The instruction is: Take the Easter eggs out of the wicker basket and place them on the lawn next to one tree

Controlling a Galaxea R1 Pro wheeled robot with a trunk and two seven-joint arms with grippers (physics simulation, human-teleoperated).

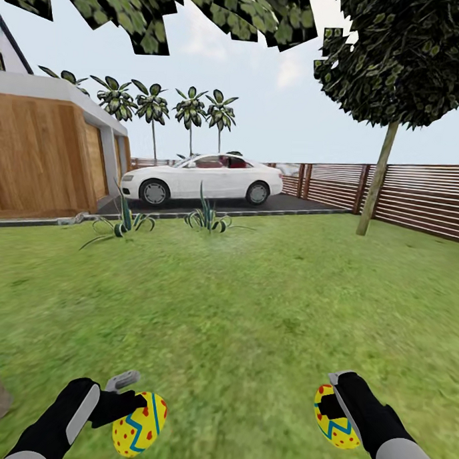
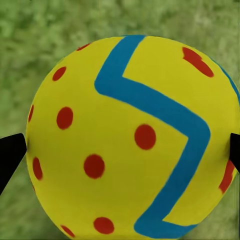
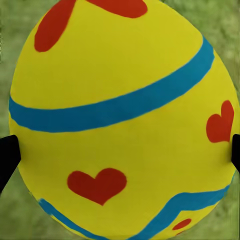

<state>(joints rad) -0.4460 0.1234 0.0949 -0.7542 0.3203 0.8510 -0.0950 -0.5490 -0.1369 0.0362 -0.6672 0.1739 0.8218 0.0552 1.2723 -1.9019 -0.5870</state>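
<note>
resting between each gripper's fingers, one egg.

Near, over the lawn, the left gripper holds one egg at left and the right gripper holds another egg at right, well apart. Far off, two spiky plants stand before the driveway, where a car is parked. A thin-trunked tree stands far right before the fence, and the house lies far left.
</note>
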